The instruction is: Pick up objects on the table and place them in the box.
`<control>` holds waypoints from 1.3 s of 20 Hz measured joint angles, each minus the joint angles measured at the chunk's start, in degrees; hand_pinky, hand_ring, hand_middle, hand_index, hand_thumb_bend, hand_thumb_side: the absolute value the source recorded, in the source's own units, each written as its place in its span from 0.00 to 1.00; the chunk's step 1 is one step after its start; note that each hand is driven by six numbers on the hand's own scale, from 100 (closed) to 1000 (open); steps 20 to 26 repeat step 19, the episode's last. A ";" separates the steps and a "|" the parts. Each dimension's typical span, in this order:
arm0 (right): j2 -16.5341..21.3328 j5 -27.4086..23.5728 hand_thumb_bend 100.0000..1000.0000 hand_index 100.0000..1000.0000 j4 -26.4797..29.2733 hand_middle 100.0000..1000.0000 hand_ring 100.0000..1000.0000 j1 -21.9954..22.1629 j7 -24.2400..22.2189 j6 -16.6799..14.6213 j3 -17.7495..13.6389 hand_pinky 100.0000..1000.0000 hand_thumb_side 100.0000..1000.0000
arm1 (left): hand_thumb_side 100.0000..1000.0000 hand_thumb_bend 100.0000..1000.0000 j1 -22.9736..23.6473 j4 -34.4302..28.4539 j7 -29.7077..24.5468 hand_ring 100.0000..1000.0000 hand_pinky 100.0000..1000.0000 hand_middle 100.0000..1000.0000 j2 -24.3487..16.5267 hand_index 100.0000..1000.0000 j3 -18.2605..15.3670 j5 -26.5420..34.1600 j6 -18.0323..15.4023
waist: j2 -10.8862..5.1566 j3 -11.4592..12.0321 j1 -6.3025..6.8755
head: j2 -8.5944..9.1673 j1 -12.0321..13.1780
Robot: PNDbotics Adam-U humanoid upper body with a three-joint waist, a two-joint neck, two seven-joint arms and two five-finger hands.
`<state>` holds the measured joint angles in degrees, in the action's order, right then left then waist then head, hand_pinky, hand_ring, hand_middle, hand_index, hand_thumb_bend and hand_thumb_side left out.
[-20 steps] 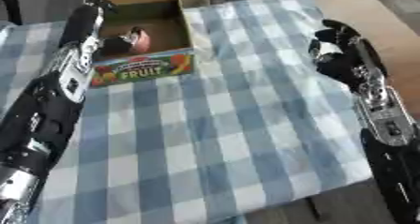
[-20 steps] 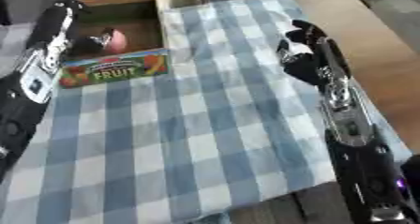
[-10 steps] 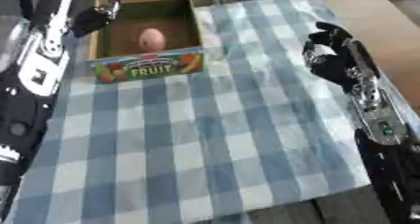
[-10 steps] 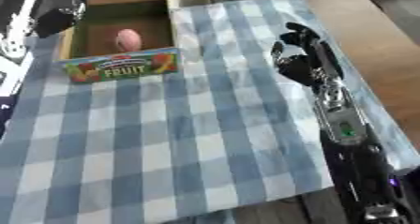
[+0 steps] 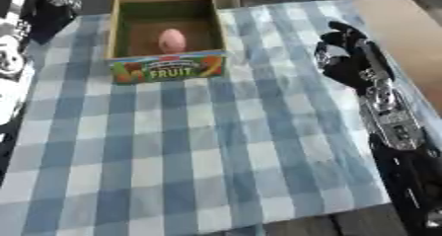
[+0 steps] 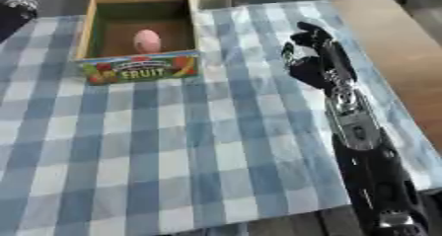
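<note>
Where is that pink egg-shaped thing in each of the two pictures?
Left eye view: the pink thing lies inside the box, upper left of centre.
Right eye view: it lies in the same box, a bit further left.
Shared landmark: the word FRUIT on the box's front wall, just below it.

stereo head views (near-identical), looking down

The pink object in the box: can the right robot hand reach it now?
Probably yes. The right robot hand is over the cloth, right of the box. The pink object lies uncovered, and the box is open on top.
</note>
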<state>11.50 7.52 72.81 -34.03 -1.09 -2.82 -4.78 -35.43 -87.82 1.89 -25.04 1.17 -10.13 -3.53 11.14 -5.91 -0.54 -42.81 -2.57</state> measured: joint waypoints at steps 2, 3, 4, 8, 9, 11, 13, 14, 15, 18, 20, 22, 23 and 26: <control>0.00 -0.22 0.00 0.88 0.03 0.68 0.84 0.11 0.42 -0.12 -0.20 0.46 0.02 | 0.56 0.00 3.17 -3.89 0.21 0.67 0.70 0.62 -0.21 0.67 -0.57 2.43 0.51 | 0.03 0.77 -0.06 | 0.00 -0.10; 0.01 -0.38 0.00 0.88 0.08 0.68 0.84 0.22 0.68 -0.18 -0.34 0.46 0.02 | 0.57 0.00 4.71 -5.47 0.39 0.67 0.70 0.62 -0.20 0.67 -0.92 3.46 0.73 | 0.09 1.09 -0.16 | 0.00 -0.14; 0.01 -0.55 0.00 0.88 0.16 0.68 0.83 0.29 0.92 -0.23 -0.50 0.46 0.02 | 0.61 0.00 6.16 -6.87 0.60 0.67 0.71 0.62 -0.17 0.67 -1.29 4.24 0.97 | 0.16 1.31 -0.28 | 0.00 -0.15; 0.04 -1.12 0.00 0.88 0.63 0.68 0.83 0.33 1.76 -0.56 -0.87 0.46 0.04 | 0.71 0.00 11.77 -9.96 0.85 0.68 0.72 0.63 1.74 0.68 -2.84 6.41 2.49 | 0.39 1.80 -0.35 | 0.00 -0.19; 0.06 -1.26 0.00 0.88 0.70 0.67 0.83 0.35 1.94 -0.66 -0.93 0.46 0.04 | 0.73 0.00 12.93 -10.40 0.80 0.67 0.72 0.63 2.55 0.68 -3.27 6.78 2.95 | 0.50 1.99 -0.45 | 0.00 -0.23; 0.08 -1.63 0.00 0.88 0.73 0.67 0.83 0.35 2.32 -0.85 -1.09 0.46 0.04 | 0.74 0.00 14.90 -11.15 0.78 0.67 0.72 0.62 4.15 0.68 -4.22 7.28 3.73 | 0.56 2.30 -0.73 | 0.01 -0.27; 0.24 -1.96 0.00 0.88 0.76 0.67 0.83 0.35 2.64 -1.07 -1.24 0.46 0.05 | 0.74 0.00 16.26 -11.73 1.00 0.67 0.72 0.62 5.43 0.68 -5.03 7.60 4.39 | 0.68 2.63 -0.80 | 0.01 -0.08; 0.35 -2.12 0.00 0.88 0.77 0.67 0.83 0.35 2.81 -1.14 -1.27 0.46 0.06 | 0.75 0.00 16.82 -12.02 1.15 0.67 0.72 0.62 5.92 0.67 -5.28 7.69 4.62 | 0.72 2.79 -0.77 | 0.01 0.08; 0.37 -2.23 0.00 0.88 0.85 0.67 0.83 0.35 3.00 -1.24 -1.31 0.46 0.06 | 0.75 0.00 17.33 -12.28 1.23 0.67 0.72 0.62 6.22 0.67 -5.50 7.84 4.81 | 0.74 2.83 -0.76 | 0.02 0.29; 0.39 -2.62 0.00 0.88 1.10 0.67 0.82 0.36 3.59 -1.34 -1.59 0.46 0.07 | 0.75 0.00 18.13 -12.81 1.35 0.66 0.72 0.61 7.05 0.67 -5.83 8.14 5.21 | 0.86 3.06 -0.69 | 0.07 1.35; 0.39 -2.65 0.00 0.88 1.14 0.67 0.82 0.36 3.76 -1.35 -1.59 0.46 0.08 | 0.75 0.00 18.42 -12.91 1.35 0.66 0.72 0.61 7.27 0.67 -5.91 8.16 5.26 | 0.86 3.16 -0.64 | 0.09 1.88; 0.39 -2.65 0.00 0.88 1.14 0.67 0.82 0.36 3.76 -1.35 -1.59 0.46 0.08 | 0.75 0.00 18.42 -12.91 1.35 0.66 0.72 0.61 7.27 0.67 -5.91 8.16 5.26 | 0.86 3.16 -0.64 | 0.09 1.88; 0.39 -2.65 0.00 0.88 1.14 0.67 0.82 0.36 3.76 -1.35 -1.59 0.46 0.08 | 0.75 0.00 18.42 -12.91 1.35 0.66 0.72 0.61 7.27 0.67 -5.91 8.16 5.26 | 0.86 3.16 -0.64 | 0.09 1.88; 0.39 -2.65 0.00 0.88 1.14 0.67 0.82 0.36 3.76 -1.35 -1.59 0.46 0.08 | 0.75 0.00 18.42 -12.91 1.35 0.66 0.72 0.61 7.27 0.67 -5.91 8.16 5.26 | 0.86 3.16 -0.64 | 0.09 1.88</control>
